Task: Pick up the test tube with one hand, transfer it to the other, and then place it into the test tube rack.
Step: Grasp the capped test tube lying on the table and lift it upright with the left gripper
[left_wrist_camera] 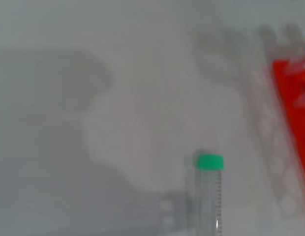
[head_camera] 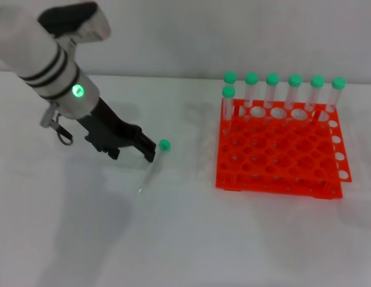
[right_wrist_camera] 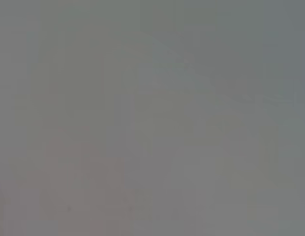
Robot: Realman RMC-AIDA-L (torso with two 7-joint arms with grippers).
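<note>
You are at the very start — nothing is done yet. The test tube (head_camera: 152,167) lies flat on the white surface (head_camera: 185,239), well to the left of the orange-red rack (head_camera: 278,149), its green cap (head_camera: 164,144) pointing away from you. Your left gripper (head_camera: 146,149) sits just beside that cap; it is open and not grasping the tube. The right gripper is out of view. Pickup, handover and placing beside the seven racked tubes (head_camera: 272,89) all remain.

White table (head_camera: 191,239), plain and matte. Seven green-capped tubes (head_camera: 272,89) upright along the far side, six in a row, one just in front at the left end.
</note>
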